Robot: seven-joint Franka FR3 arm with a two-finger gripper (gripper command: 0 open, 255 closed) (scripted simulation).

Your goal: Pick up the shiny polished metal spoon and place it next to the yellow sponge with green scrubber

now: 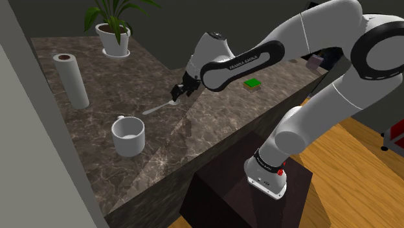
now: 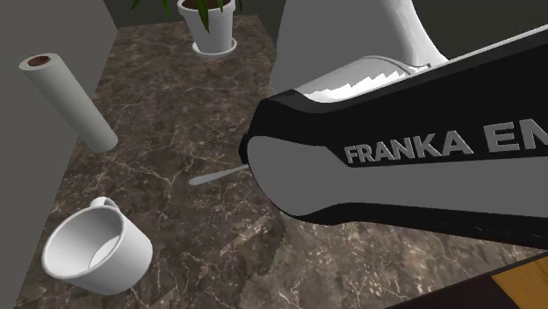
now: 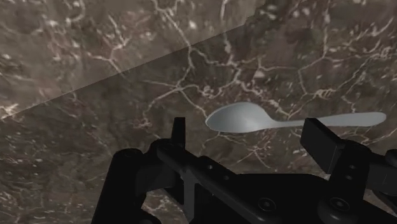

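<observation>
- Spoon (image 3: 280, 119): smooth pale grey metal with a soft sheen.
- Counter (image 1: 194, 146): dark brown stone with white veins, polished.
- Mug (image 1: 128, 137): plain white, smooth, slightly glossy.
- Roll (image 1: 72, 83): white paper, matt.
- Floor (image 1: 353, 175): wood boards.
- Gripper (image 3: 250, 137): black, matt.

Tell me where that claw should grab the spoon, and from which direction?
Probably the slim handle, coming straight down from above. The spoon lies flat on the counter, so the open gripper can straddle its narrow width; the bowl is wider and rounded.
</observation>
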